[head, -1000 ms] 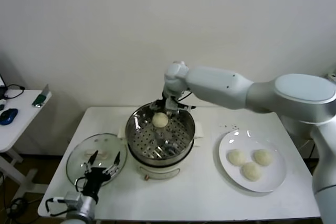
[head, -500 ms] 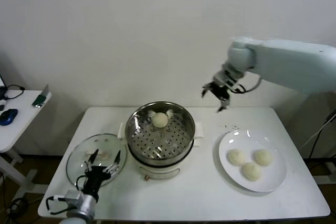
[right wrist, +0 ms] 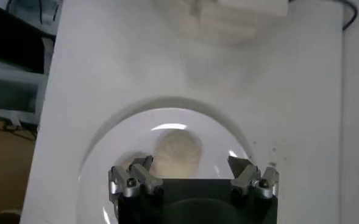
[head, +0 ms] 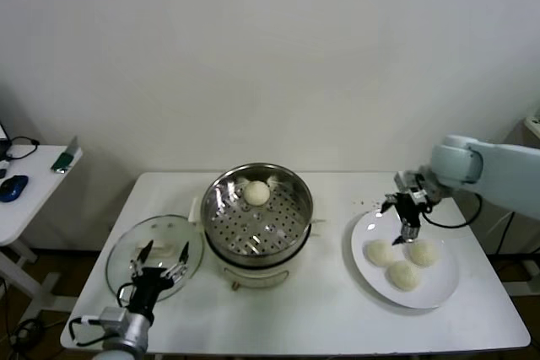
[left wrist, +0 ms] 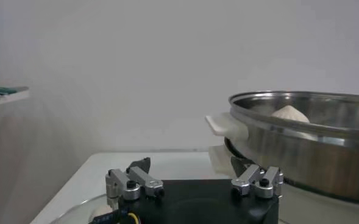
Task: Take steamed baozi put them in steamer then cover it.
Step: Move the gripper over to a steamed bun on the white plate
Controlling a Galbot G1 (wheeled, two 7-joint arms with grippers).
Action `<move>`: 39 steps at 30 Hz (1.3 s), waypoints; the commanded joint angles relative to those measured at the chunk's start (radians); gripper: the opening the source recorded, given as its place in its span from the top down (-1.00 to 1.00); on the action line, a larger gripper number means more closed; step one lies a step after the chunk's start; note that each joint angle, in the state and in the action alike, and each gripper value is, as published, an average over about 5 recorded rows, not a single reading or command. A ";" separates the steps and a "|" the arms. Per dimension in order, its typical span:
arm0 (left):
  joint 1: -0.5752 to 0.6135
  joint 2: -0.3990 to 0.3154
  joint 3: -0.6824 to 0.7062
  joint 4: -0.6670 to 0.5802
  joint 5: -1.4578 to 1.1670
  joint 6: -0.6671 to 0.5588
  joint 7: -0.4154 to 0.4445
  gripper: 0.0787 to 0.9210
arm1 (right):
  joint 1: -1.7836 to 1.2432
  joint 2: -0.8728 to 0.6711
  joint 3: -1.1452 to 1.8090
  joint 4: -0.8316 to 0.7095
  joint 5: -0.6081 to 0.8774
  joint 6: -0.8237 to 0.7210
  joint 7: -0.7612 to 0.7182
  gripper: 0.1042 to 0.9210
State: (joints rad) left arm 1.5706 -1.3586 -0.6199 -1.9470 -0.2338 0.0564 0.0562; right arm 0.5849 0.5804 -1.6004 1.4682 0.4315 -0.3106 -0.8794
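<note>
Three baozi (head: pixel 404 263) on plate (head: pixel 439 291), one in steamer (head: pixel 257 208); right hand (head: pixel 408 212) wide open, empty.

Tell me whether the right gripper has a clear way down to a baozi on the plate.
Probably yes. The right gripper hangs open just above the plate, over the nearest baozi, and nothing stands between them. The other two buns lie close beside it, so the fingers may brush them.
</note>
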 commanded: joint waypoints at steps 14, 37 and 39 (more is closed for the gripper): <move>-0.005 0.001 0.010 0.013 0.007 -0.001 0.000 -0.77 | -0.376 0.044 0.312 -0.114 -0.139 -0.115 0.083 -0.76; -0.025 -0.001 0.011 0.022 0.004 0.005 0.000 -0.77 | -0.373 0.104 0.316 -0.158 -0.140 -0.115 0.065 -0.40; -0.025 -0.001 0.011 0.021 0.004 0.005 0.000 -0.77 | -0.361 0.101 0.314 -0.152 -0.138 -0.111 0.059 -0.34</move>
State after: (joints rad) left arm 1.5453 -1.3594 -0.6097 -1.9251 -0.2293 0.0611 0.0558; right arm 0.2242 0.6742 -1.2981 1.3201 0.2940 -0.4213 -0.8143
